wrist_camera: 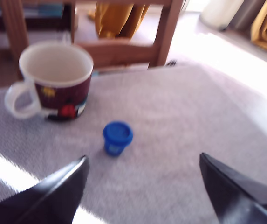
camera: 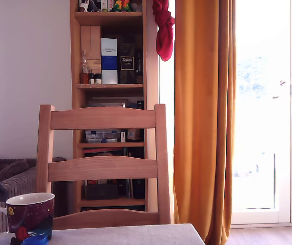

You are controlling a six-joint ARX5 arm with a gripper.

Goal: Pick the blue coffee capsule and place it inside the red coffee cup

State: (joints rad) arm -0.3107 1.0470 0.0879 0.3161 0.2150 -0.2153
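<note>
The tool [wrist_camera: 142,163] hangs above the bench [wrist_camera: 184,121] with its 2 dark fingers [wrist_camera: 54,196] spread wide and nothing between them. The blue coffee capsule [wrist_camera: 117,137] stands upright on the grey bench cloth, apart from both fingers and nearer the one beside the mug. The red coffee cup [wrist_camera: 56,79] sits just beyond the capsule, near it but not touching, its white inside bare and its white handle turned away from the capsule. In the exterior view the cup [camera: 27,217] stands on the bench at that view's left, with a wooden chair [camera: 102,163] behind the bench, a bookshelf [camera: 110,76] farther back, and an orange curtain [camera: 204,117] on that view's right.
</note>
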